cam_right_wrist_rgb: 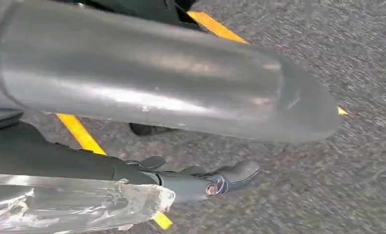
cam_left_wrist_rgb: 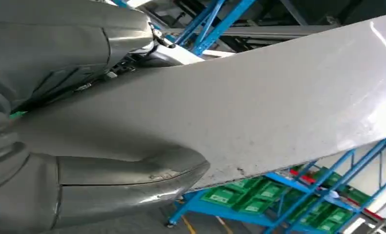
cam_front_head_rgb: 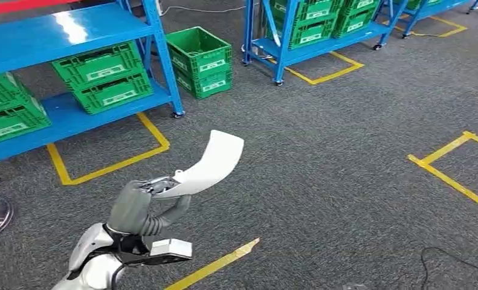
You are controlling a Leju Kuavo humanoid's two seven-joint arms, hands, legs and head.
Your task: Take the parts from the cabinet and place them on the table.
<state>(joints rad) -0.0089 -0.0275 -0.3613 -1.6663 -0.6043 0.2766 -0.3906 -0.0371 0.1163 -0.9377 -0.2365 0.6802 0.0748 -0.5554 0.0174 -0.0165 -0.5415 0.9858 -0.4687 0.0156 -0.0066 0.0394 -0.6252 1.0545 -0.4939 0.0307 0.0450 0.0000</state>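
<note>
In your head view you have one curved white plastic panel part point(cam_front_head_rgb: 209, 163), grasped at its lower end by the left hand point(cam_front_head_rgb: 141, 205) and held up over the grey carpet floor point(cam_front_head_rgb: 321, 169), just in front of the blue metal shelf rack point(cam_front_head_rgb: 73, 36). On that rack you can count four green slatted plastic crates point(cam_front_head_rgb: 103, 75), two of them cut off at the picture's edge. One more green double crate point(cam_front_head_rgb: 201, 60) stands on the floor beside the rack. A second blue rack point(cam_front_head_rgb: 321, 30) with more green crates stands well beyond it, its top cut off.

In your left wrist view the white part point(cam_left_wrist_rgb: 259, 102) lies clamped between the thick grey thumb point(cam_left_wrist_rgb: 122, 185) and the fingers above it; its far end runs out of frame.

In your right wrist view the right hand point(cam_right_wrist_rgb: 171, 92) hangs over one yellow floor tape line point(cam_right_wrist_rgb: 83, 136); it is open and empty.
</note>
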